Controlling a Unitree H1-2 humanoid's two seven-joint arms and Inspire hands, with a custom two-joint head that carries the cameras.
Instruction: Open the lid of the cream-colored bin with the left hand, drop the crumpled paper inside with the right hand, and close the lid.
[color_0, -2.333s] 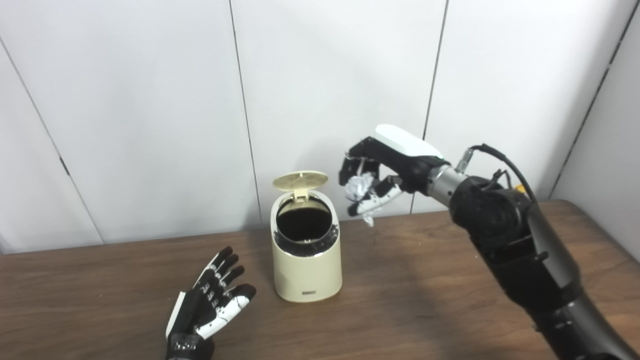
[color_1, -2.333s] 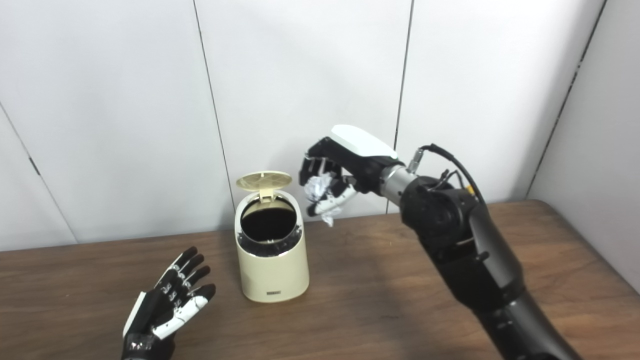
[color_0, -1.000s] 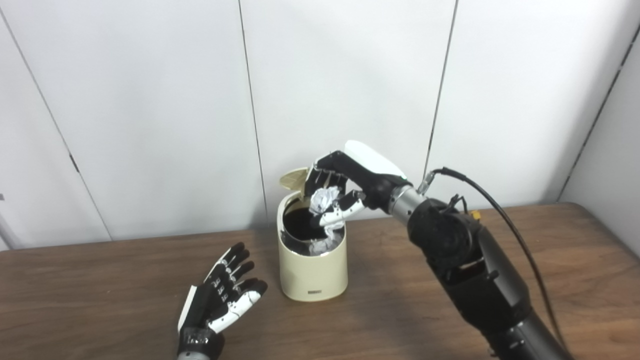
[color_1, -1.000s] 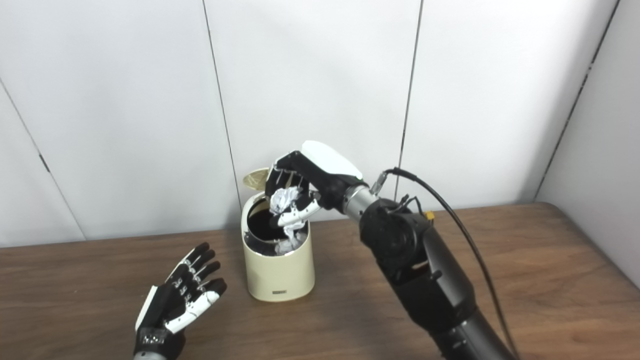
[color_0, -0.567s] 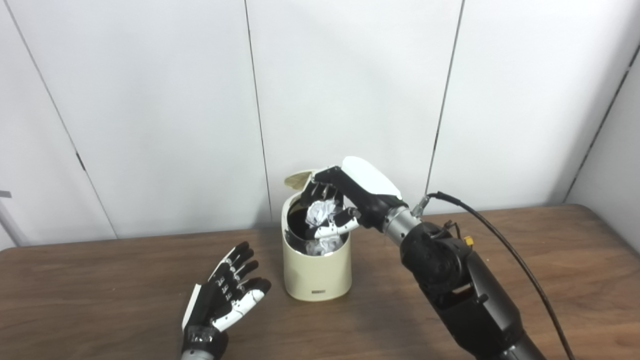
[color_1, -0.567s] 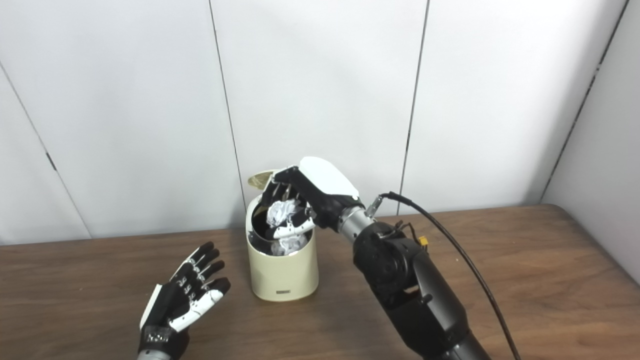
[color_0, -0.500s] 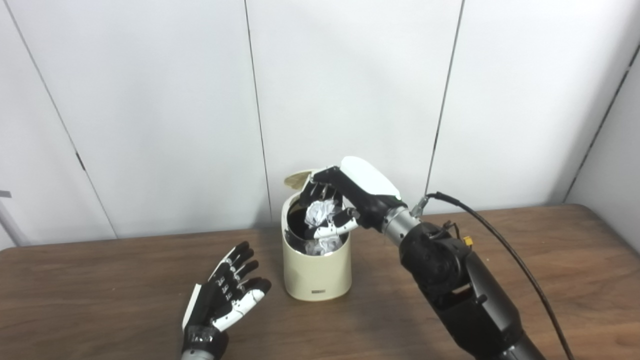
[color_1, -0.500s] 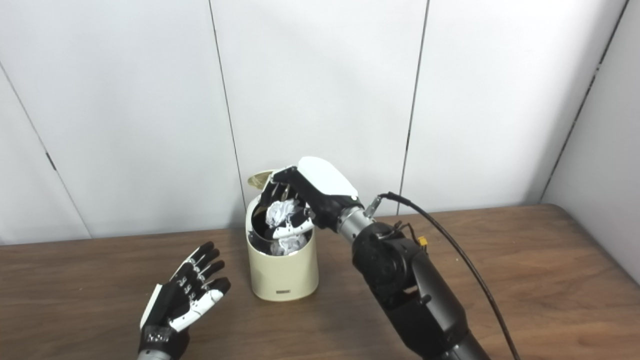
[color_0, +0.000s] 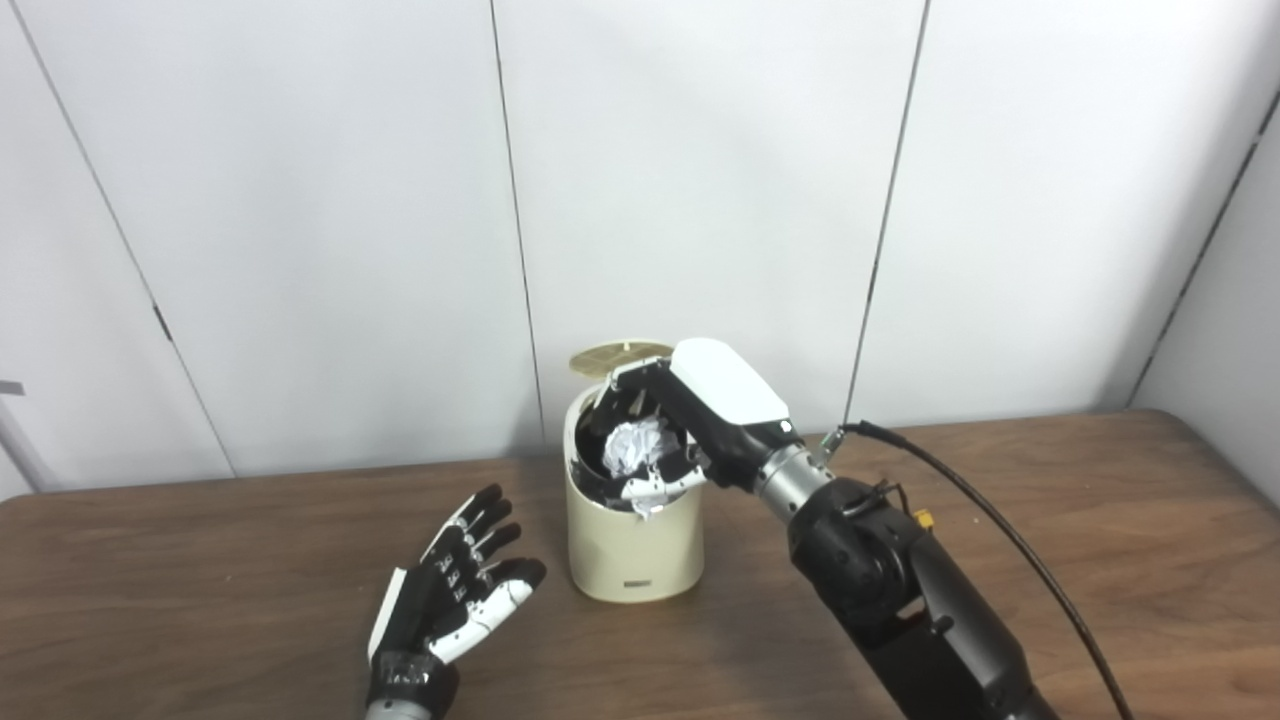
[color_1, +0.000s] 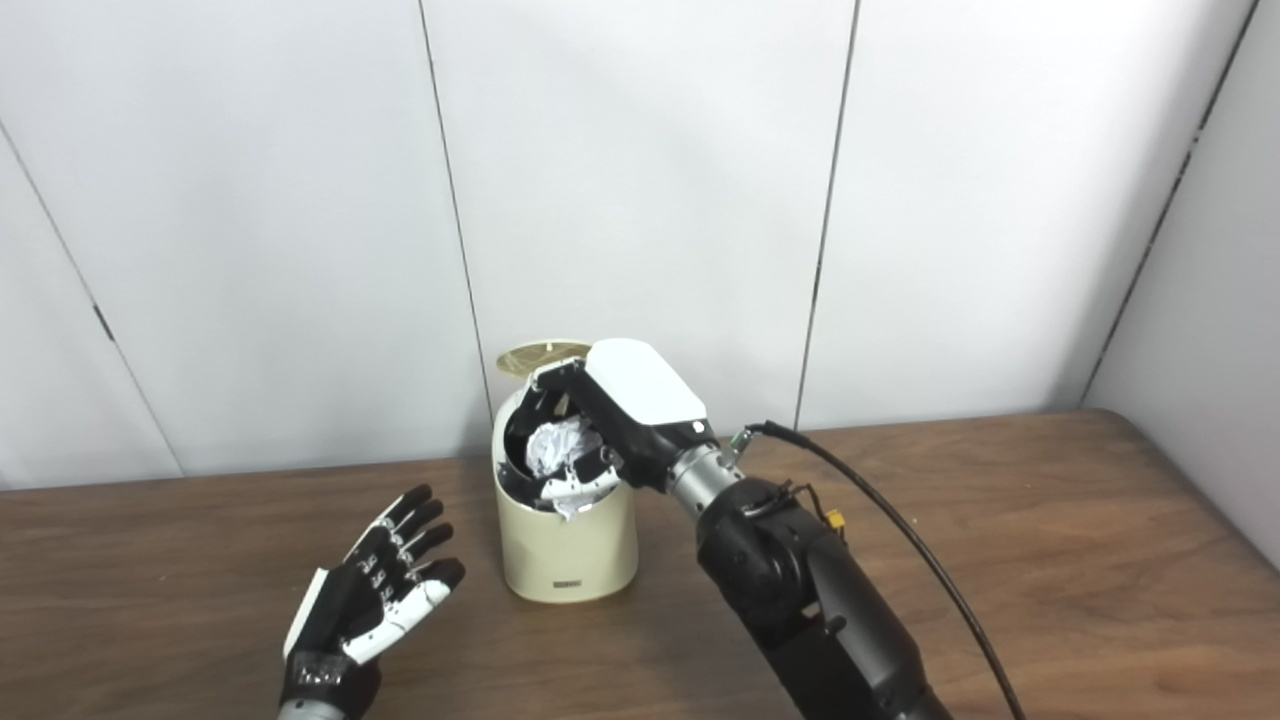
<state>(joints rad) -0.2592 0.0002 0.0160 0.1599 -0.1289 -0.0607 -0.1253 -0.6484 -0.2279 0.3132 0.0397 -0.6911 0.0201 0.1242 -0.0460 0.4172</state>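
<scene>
The cream-colored bin (color_0: 632, 545) stands on the wooden table near the wall, its round lid (color_0: 620, 356) flipped up behind the opening. My right hand (color_0: 690, 420) sits right over the bin's mouth, fingers dipping into it, shut on the crumpled white paper (color_0: 636, 447). The paper is at rim level, partly inside the opening. My left hand (color_0: 455, 590) is held open, palm facing the bin, above the table to the left of the bin, holding nothing.
A white panelled wall (color_0: 300, 200) rises just behind the bin. The brown table (color_0: 1100, 520) stretches to the right, with a black cable (color_0: 1000, 540) running along my right arm.
My right hand has carried the paper leftward and down from beside the bin to its open mouth. The left hand has stayed put. The camera has shifted a little.
</scene>
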